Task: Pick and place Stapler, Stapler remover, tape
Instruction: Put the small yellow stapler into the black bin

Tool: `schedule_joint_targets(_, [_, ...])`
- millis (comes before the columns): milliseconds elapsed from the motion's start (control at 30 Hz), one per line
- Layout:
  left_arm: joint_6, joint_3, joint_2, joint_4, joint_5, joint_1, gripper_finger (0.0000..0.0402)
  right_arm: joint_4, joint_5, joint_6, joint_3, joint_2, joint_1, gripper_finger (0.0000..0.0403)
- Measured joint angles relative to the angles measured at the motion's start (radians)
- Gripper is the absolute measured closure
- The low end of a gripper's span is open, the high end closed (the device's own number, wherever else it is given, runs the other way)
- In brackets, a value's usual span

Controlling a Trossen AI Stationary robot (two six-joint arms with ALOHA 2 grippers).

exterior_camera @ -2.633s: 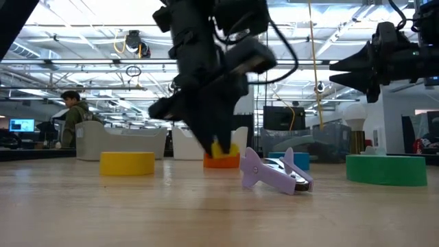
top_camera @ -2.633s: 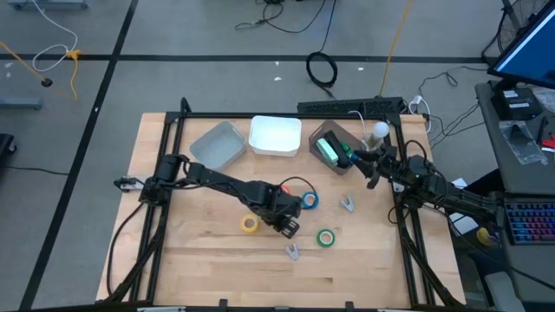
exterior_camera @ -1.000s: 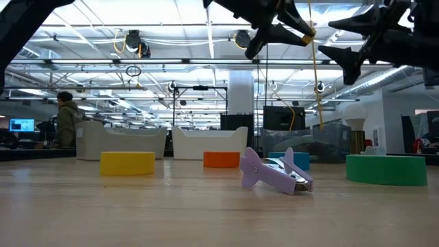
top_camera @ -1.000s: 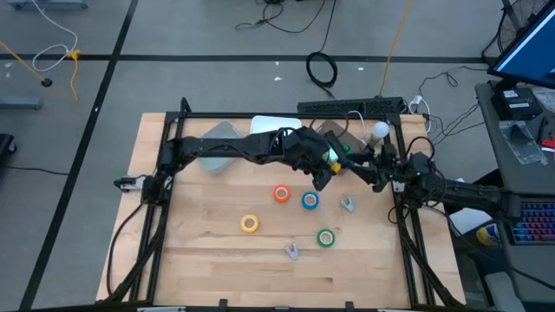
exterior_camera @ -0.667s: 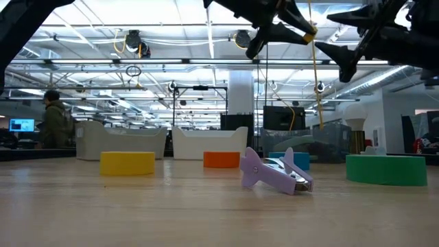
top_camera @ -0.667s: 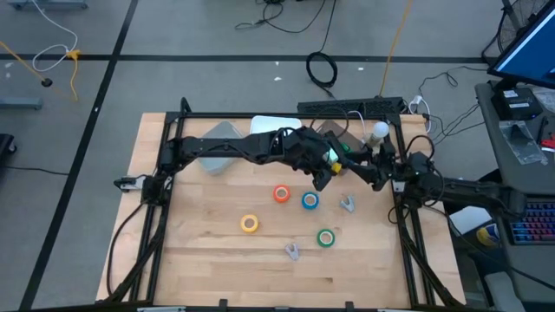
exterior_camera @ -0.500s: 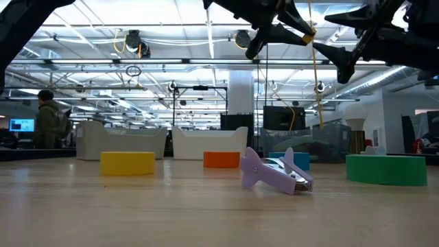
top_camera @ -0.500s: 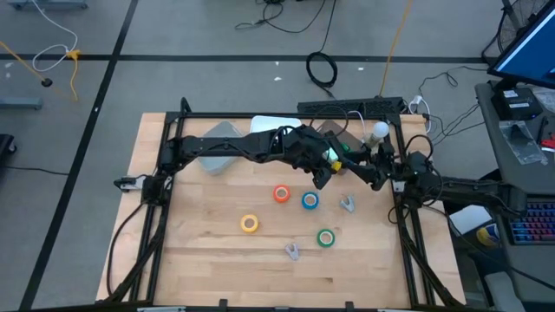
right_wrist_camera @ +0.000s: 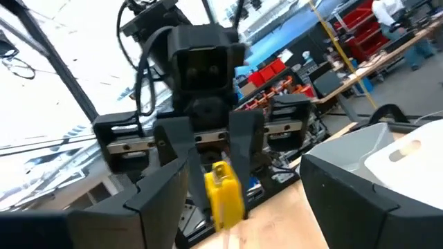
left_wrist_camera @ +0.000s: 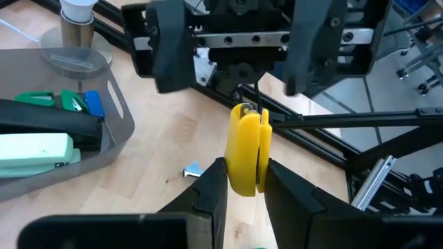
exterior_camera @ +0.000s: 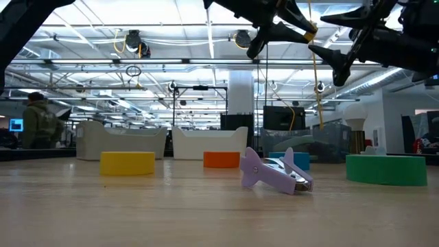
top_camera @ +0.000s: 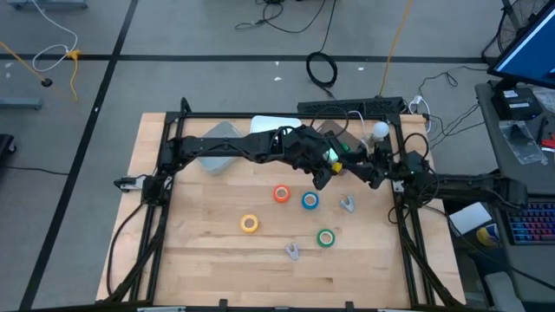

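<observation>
While left gripper [left_wrist_camera: 242, 181] pinches yellow staple remover [left_wrist_camera: 247, 149] aloft beside grey bin [top_camera: 334, 143], right gripper [right_wrist_camera: 242, 200] faces it, jaws wide. Risk: handover misaligned, remover drops. Tape rolls [top_camera: 282, 194] on table [top_camera: 208, 260]; stapler [left_wrist_camera: 34, 153] in bin.

1. Setting: large open-plan robotics lab or industrial workshop.
2. Ceiling [exterior_camera: 137, 65]: exposed trusses, ducts, strip lighting.
3. Floor [top_camera: 217, 35]: grey concrete, taped lines, loose cables.
4. Wooden workbench [top_camera: 208, 260] on black metal frame.
5. Red parts bins [right_wrist_camera: 277, 69] on shelving; person [exterior_camera: 38, 123] at distant benches.
</observation>
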Motion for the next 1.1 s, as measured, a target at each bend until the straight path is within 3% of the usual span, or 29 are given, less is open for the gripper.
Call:
schedule_joint_targets(667, [-0.068, 0.000, 0.000, 0.047, 0.060, 0.013, 0.0314, 0.019, -0.001, -0.138, 0.122, 0.161, 0.102, 0.0135])
schedule_joint_targets(1100, [-0.079, 0.000, 0.000, 0.038, 0.060, 0.014, 0.0314, 0.022, -0.026, -0.132, 0.122, 0.161, 0.102, 0.0205])
